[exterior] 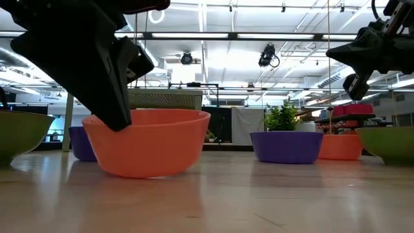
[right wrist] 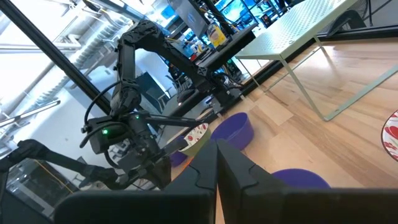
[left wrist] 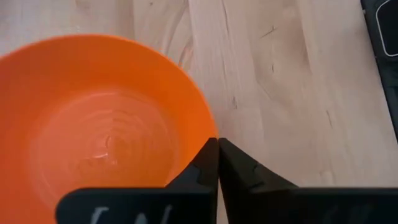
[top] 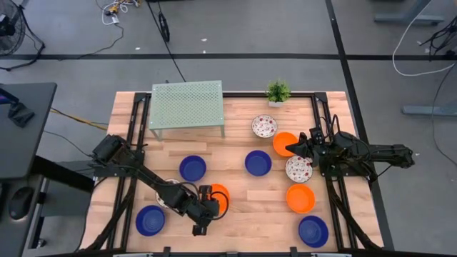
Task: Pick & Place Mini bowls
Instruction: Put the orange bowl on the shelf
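Left gripper (left wrist: 217,163) clenched on the orange bowl (left wrist: 93,124) rim, wall between jaws. I'd lift straight, slowly. Right gripper (top: 294,148) clenched, empty.

Bright overhead strip lights (exterior: 213,35) — glare, silhouetted foreground, soft shadows.

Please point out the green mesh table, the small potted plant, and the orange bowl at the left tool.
Green mesh table (top: 187,101), high view, middle of its top.
Small potted plant (top: 278,91), high view, its leaves.
Orange bowl (left wrist: 99,137), left wrist view, inside bottom.
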Robot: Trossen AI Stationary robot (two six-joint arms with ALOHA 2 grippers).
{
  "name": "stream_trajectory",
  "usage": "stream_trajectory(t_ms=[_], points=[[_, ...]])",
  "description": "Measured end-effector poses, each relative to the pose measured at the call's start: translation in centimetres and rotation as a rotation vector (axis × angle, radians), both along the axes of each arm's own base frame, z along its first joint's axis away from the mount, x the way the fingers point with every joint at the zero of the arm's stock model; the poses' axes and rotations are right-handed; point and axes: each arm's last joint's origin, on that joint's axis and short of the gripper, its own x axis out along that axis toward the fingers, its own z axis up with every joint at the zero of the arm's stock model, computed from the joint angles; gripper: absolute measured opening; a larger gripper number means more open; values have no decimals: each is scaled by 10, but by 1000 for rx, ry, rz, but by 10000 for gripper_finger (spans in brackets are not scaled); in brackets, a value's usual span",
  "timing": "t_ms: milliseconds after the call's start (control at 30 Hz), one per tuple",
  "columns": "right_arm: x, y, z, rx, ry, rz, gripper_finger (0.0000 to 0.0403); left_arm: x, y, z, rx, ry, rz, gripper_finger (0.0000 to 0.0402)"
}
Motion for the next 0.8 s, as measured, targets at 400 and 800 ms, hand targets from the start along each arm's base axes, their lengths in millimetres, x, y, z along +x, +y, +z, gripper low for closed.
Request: stream_trajectory(t_ms=[400,800], points=[[0,0,0,0,0,0,7,6,1,6,-14,-17,10,8],[0,0,0,0,0,0,7,7,6,6,0,-11,34,100]])
